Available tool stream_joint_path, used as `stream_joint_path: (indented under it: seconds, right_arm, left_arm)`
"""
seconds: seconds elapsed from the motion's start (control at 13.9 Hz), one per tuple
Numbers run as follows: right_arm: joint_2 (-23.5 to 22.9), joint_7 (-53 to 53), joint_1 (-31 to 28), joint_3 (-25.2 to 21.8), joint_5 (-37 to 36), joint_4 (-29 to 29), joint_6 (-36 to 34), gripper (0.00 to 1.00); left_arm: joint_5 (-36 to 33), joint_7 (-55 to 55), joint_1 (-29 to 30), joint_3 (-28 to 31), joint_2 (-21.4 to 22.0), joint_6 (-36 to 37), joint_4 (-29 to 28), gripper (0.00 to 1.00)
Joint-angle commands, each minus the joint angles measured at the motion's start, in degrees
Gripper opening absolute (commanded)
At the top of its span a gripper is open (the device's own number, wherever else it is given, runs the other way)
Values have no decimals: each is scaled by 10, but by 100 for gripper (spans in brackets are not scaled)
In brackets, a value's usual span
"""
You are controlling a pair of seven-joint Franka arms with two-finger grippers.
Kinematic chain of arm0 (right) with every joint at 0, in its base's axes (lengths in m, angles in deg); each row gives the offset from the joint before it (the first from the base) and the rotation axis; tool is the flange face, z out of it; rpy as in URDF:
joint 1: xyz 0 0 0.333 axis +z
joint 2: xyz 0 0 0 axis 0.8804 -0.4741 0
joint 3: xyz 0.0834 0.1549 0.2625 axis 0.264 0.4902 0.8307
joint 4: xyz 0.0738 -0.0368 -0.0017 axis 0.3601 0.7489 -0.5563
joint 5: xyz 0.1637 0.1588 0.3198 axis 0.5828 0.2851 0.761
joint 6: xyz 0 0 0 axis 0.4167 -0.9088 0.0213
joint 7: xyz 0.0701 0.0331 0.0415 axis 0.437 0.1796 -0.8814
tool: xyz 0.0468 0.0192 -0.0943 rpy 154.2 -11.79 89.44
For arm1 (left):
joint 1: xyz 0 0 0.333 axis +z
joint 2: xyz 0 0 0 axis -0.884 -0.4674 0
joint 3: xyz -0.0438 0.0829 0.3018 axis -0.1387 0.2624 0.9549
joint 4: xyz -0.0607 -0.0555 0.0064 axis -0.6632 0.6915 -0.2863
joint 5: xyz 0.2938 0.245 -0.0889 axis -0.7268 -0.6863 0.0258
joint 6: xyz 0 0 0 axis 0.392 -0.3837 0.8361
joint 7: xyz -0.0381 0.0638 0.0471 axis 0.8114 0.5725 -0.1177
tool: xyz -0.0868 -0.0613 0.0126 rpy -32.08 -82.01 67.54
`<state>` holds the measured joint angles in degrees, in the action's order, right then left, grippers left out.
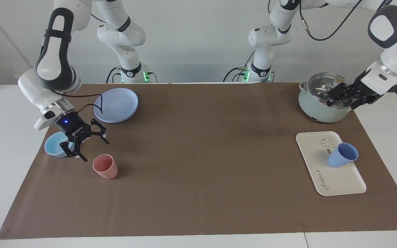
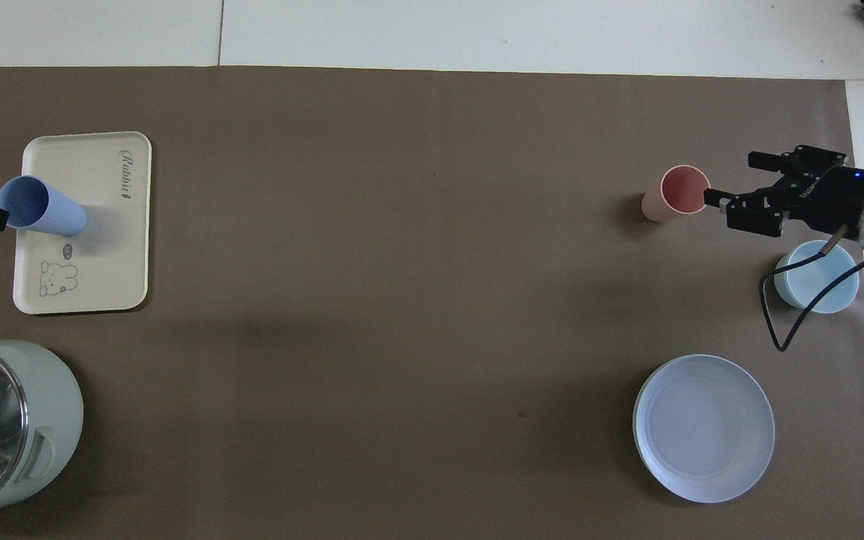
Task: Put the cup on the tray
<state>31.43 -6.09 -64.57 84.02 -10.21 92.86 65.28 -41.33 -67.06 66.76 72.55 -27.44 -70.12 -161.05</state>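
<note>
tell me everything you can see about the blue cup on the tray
The cup is a small periwinkle-blue tumbler that looks like plastic, tapered, with no handle and a faintly ribbed outer wall. It stands upright, mouth open upward, apparently empty, on the cream tray, beside the bear drawing near the tray's edge toward the left arm's end of the table. Only the tray touches it; no gripper holds it.

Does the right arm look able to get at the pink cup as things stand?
Probably yes. The right gripper hangs open well above the pink cup. Nothing stands between jaws and cup.
</note>
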Motion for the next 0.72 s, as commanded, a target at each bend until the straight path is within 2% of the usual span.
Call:
stream_joint_path:
  seconds: [0.0,0.14,0.36,0.5,0.65]
  right_arm:
    - [33,169,37,1,-134,5,9,100]
    - [50,291,61,2,-222,4,1,100]
    - [66,426,81,6,-330,-3,-37,100]
    - [70,531,95,6,-425,-34,-111,100]
    - [64,627,125,8,-493,-73,-189,100]
  left_arm:
    - [-20,0,-10,4,54,-3,-66,100]
    - [-20,3,-19,4,72,-20,-91,100]
    - [-19,46,-37,3,73,-42,-91,100]
    - [-17,80,-51,2,74,-66,-100,100]
    - [-15,84,-55,1,89,-110,-139,100]
